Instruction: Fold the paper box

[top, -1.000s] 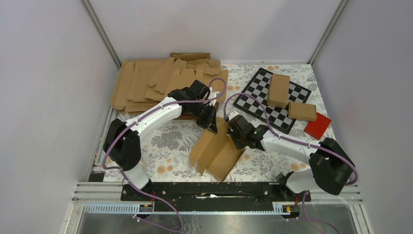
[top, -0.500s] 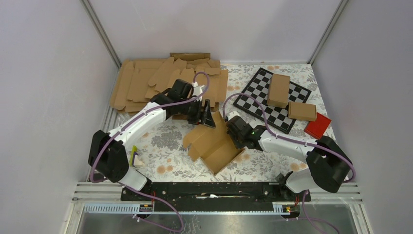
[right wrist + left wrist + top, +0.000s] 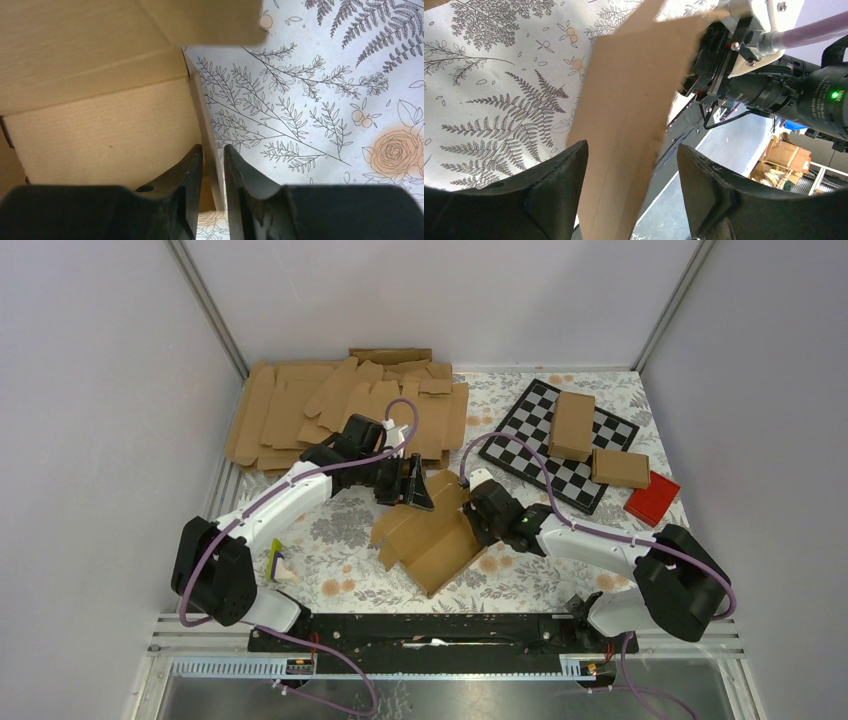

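Pinching the right wall of the half-folded plain brown cardboard box on the floral table in our narrow right hand, we had its far flap standing inside our wide-open left hand.

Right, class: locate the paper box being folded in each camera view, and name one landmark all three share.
Top external: paper box just below the picture's centre.
Left wrist: paper box running up the middle.
Right wrist: paper box filling the upper left.
Shared landmark: the floral tablecloth.
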